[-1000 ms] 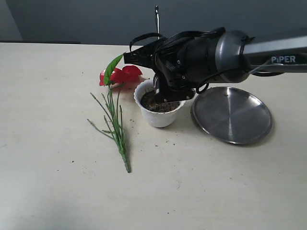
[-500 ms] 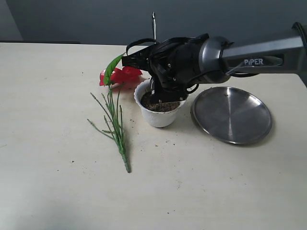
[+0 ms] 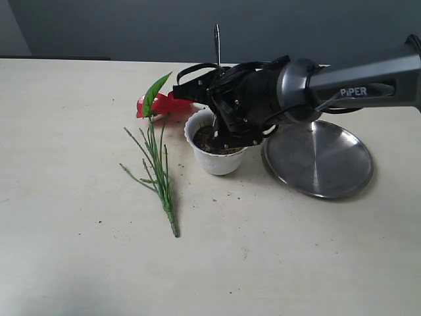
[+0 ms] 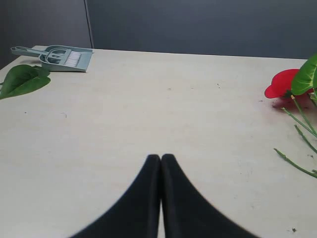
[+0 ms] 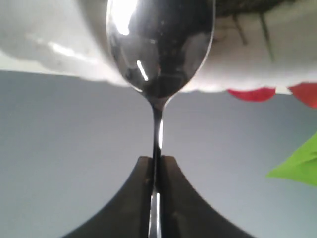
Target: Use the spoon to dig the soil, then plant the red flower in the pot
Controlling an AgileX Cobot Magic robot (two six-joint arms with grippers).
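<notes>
- The right claw (image 5: 157, 159) is clamped on the long thin handle of a small, shiny silver metal spoon (image 5: 159, 44). Its two black fingers press the handle from either side.
- The spoon stands nearly upright. In the exterior view its handle end pokes up above the black arm, and its bowl points down at a small white round pot (image 3: 217, 163) with a wavy rim.
- In the right wrist view the spoon's bowl sits right in front of the pot's white wall. Whether its tip touches the earth I cannot tell.
- Dark brown, crumbly soil (image 3: 205, 141) lies inside the pot just under the rim, partly hidden by the right claw hanging over it.
- The red flower (image 3: 164, 104) is an artificial bloom with a glossy red heart-shaped petal, one green leaf and a bundle of long thin green stems. It lies flat on the pale beige worktop (image 3: 296, 263).
- In the exterior view the red flower is just left of the pot, with its bloom near the pot's rim and its stems running toward the near edge.
- A round steel plate (image 3: 329, 161) rests on the worktop just beside the pot, on the pot's right in the exterior view.
- The left claw (image 4: 161, 159) has its two black fingers pressed together and hangs above the worktop, apart from the red flower.
- Farther off in the left wrist view, a grey-green plastic dustpan (image 4: 57, 56) holding a brush and a loose broad green leaf (image 4: 22, 79) lie on the worktop.
</notes>
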